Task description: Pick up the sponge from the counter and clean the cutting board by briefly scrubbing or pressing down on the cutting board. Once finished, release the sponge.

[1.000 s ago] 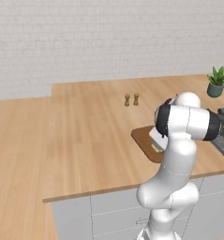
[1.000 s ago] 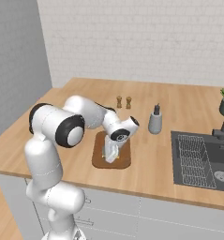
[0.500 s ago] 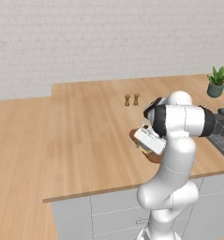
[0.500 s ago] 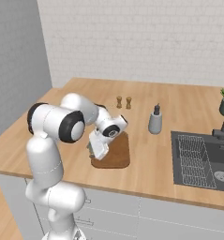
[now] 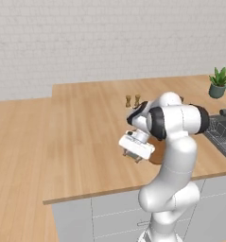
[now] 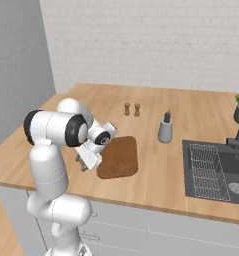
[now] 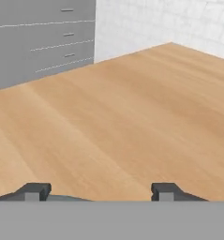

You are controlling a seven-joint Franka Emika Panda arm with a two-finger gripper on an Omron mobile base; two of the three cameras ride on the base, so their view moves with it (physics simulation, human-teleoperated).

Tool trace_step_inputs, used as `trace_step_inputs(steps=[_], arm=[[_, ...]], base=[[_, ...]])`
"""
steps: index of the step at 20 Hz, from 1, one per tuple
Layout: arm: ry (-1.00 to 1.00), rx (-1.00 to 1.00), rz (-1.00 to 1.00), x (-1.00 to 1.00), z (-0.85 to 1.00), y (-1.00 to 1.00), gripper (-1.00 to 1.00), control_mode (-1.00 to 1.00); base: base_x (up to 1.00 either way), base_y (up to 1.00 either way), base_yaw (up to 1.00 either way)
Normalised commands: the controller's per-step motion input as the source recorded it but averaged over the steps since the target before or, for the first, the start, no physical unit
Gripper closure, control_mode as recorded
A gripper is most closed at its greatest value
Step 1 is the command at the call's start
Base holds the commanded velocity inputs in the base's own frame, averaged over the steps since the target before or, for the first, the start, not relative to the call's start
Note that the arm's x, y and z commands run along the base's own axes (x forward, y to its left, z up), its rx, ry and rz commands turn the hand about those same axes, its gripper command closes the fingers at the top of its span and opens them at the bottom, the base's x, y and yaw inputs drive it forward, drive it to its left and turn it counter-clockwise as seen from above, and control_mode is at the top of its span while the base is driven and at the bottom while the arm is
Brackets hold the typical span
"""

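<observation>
Fingers (image 7: 99, 191) spread wide, empty, hovering over bare surface (image 7: 108, 122) just left of cutting board (image 6: 120, 157); board flat, long axis running front-to-back; sponge hidden, position undeterminable.

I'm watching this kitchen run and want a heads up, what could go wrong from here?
1. The gripper has swung left off the cutting board, fingers spread with nothing between them; with no sponge held, no scrubbing can begin.
2. The hand faces bare counter, so a descent here would likely close on nothing.
3. The salt and pepper shakers and soap bottle stand near the board; a wide swing might topple them.
</observation>
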Motion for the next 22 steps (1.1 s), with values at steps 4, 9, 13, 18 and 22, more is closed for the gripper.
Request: trace_step_inputs(steps=[4,9,13,18,22], arm=[[-0.13,0.05,0.29,-0.07,-0.37,1.00,1.00,-1.00],[-0.26,0.05,0.30,0.00,0.01,1.00,-1.00,-1.00],[-0.34,0.00,0.12,0.02,0.12,0.28,-1.00,-1.00],[-0.14,-0.01,0.00,0.21,0.22,-0.77,-1.00,-1.00],[-0.24,0.00,0.06,0.41,0.01,-0.45,-1.00,-1.00]], base=[[0.00,0.00,0.00],[0.00,0.00,0.00],[0.00,0.00,0.00],[0.00,0.00,0.00],[0.00,0.00,0.00]])
